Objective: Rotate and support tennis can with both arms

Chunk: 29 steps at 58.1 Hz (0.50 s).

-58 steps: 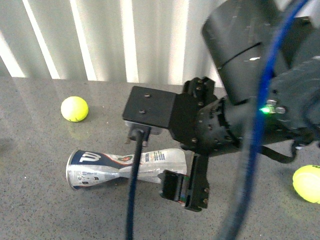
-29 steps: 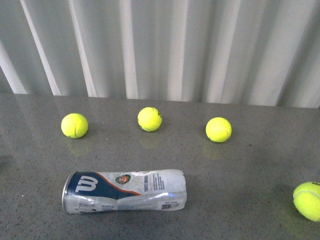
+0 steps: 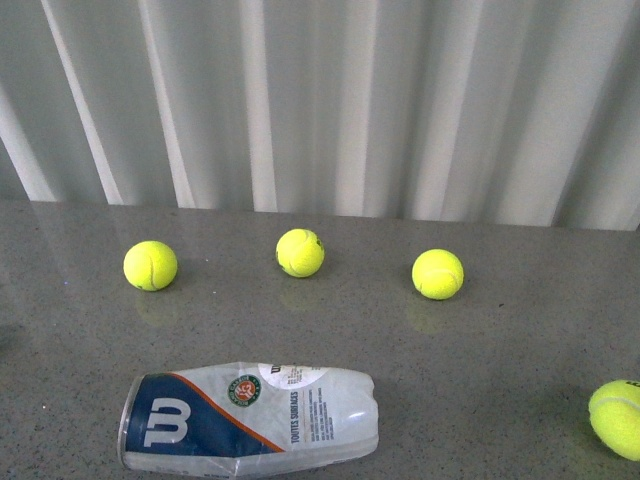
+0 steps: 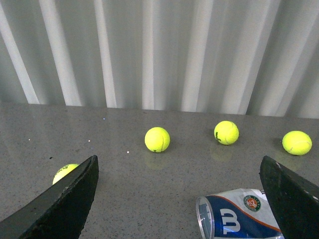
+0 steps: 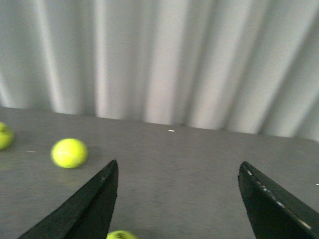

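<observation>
Both spread wide — left pincer (image 4: 178, 160) and right pincer (image 5: 178, 163); tennis can (image 4: 244, 221) lies sideways ahead of the left pincer.

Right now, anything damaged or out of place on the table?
Yes. The tennis can lies on its side on the table, its clear wall crumpled and dented rather than round. Loose tennis balls sit scattered around it.

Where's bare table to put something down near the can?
Widest bare patch: right of the tennis can, up to the ball at the right edge. Also the strip between the can and the row of three balls. Crowded along that row.
</observation>
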Motion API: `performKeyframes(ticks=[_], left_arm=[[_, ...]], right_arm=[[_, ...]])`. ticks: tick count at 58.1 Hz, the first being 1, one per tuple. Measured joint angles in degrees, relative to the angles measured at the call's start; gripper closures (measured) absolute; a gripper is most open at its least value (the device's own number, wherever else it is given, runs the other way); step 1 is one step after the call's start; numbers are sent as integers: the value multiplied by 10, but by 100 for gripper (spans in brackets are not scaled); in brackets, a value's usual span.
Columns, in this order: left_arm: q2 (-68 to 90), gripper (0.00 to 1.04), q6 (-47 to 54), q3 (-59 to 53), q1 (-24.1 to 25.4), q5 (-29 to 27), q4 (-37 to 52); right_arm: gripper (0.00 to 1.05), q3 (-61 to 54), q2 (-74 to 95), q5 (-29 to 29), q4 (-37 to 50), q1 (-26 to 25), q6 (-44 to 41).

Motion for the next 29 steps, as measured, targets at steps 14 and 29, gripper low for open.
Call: performKeyframes(ticks=[14,29], left_arm=[[0,7,0,0,0,0,0],[0,7,0,0,0,1,0]], right_arm=[[101,-37,-103,53,-66,56,20],[101,-67,-169,122,-97,129,22]])
